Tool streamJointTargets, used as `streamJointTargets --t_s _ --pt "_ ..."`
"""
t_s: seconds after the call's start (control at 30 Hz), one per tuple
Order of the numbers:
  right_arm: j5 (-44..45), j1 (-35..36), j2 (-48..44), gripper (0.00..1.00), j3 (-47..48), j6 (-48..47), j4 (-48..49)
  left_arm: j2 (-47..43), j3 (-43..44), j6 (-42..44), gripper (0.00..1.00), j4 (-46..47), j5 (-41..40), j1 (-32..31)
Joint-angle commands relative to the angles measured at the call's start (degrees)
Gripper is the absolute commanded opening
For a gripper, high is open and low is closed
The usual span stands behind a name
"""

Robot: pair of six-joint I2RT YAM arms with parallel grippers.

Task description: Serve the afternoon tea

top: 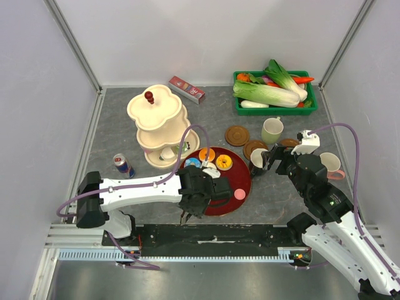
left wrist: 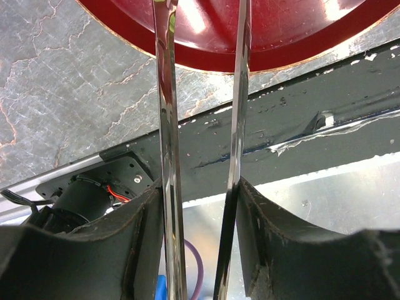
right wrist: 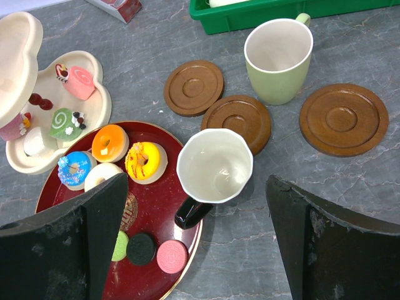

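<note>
Steel tongs (left wrist: 165,125) in left claw (left wrist: 200,187); right claw (right wrist: 190,187) spread.

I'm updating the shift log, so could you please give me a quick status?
Left gripper shut on tongs over red tray rim. Right gripper open above black mug. Mug beside tray, not yet on coaster.

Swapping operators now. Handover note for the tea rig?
Left pincer: shut on metal tongs, blades reaching the red tray, tips unseen.
Right pincer: open above the black mug beside the tray.
Done: swirl cakes on the bottom tier of the stand.
To do: four donuts and three round sweets on the tray; three coasters bare; green mug on the table.
</note>
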Motion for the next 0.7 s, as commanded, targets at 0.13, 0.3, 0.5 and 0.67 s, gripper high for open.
streamJointTargets --t_s 0.13,0.3,0.5,0.67 --pt "0.22 0.11 -0.11 0.98 -0.33 0.45 1.11 1.94 2.65 -0.02 0.52 -8.85 0.07 -1.24" --pt "0.23 0.11 -0.2 0.98 -0.33 0.45 1.2 3.61 3.27 0.07 0.5 -10.61 -0.81 -1.94" --pt "0.22 0.02 -0.2 0.98 -0.33 0.45 1.2 3.97 4.59 0.86 0.52 -11.4 -0.55 -2.56" --pt "0.4 0.11 -0.2 0.98 -0.33 0.53 1.2 3.62 4.24 1.39 0.5 -11.4 -0.11 -2.47"
